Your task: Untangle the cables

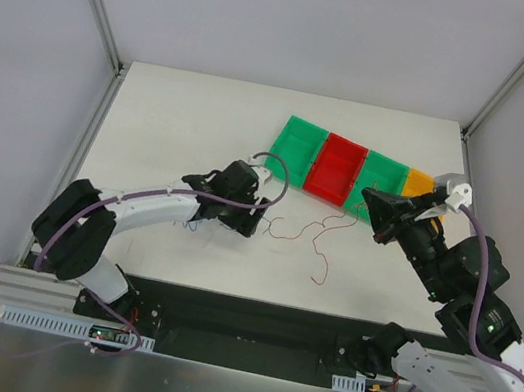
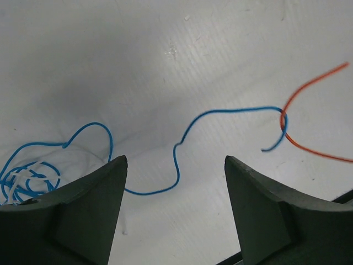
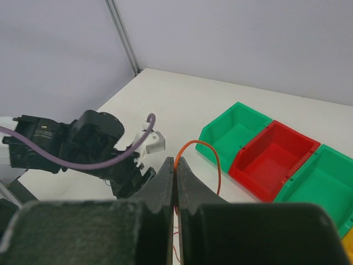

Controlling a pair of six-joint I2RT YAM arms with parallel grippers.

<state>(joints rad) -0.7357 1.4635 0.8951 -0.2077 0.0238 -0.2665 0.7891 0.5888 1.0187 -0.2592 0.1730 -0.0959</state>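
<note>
Cables (image 2: pixel 283 118): two thin, flexible wires are lying on the white flat table (image 1: pixel 184 121), between the two arms and just in front of a row of bins. They are crossing each other at one place.
Blue cable (image 2: pixel 220 112): this thin blue wire is lying flat under the left arm. One end is making a small coil of several loops at the left of the wrist view. From there it is running in waves to the right and is ending just after the crossing.
Orange-red cable (image 2: pixel 320 80): this thin orange-red wire is running in wavy lines across the table from the blue cable toward the right arm. Near that arm it is arching up off the surface.
Left gripper (image 2: pixel 175 165): its two dark fingers (image 2: pixel 94 210) are standing wide apart, low over the table, and a bend of the blue cable is lying between them. The cable is passing very close to the finger on the left of the picture; whether it is touching, I cannot tell.
Right gripper (image 3: pixel 175 165): its fingers (image 3: pixel 154 193) are pressed together and are pinching the orange-red cable, which is coming out at the tips. The gripper is hovering above the table, near the bins.
Bins: four open plastic boxes are standing side by side on the far right part of the table: green bin (image 1: pixel 299 142), red bin (image 1: pixel 340 169), second green bin (image 1: pixel 383 172), yellow-orange bin (image 1: pixel 417 183).
</note>
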